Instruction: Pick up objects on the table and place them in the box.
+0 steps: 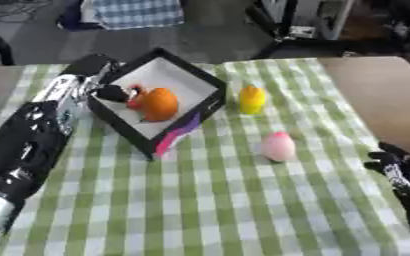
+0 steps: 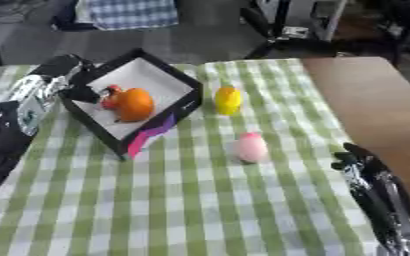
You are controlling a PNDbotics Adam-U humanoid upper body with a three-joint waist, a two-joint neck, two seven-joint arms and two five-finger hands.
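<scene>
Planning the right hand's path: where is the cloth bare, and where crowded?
Bare: the near cloth below the pink object, and between it and the right hand. Crowded: the box, yellow object, and left hand inside.

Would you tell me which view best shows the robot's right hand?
The right eye view: the right hand shows with more of its forearm, low on the right. The left eye view catches it only at the frame's edge.

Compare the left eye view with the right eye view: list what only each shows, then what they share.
Only the left eye view: more of the left arm down the left edge. Only the right eye view: more of the right hand and forearm, and more bare table. Both: the box holding an orange object, the left hand at it, a yellow object and a pink object on the checked cloth.
</scene>
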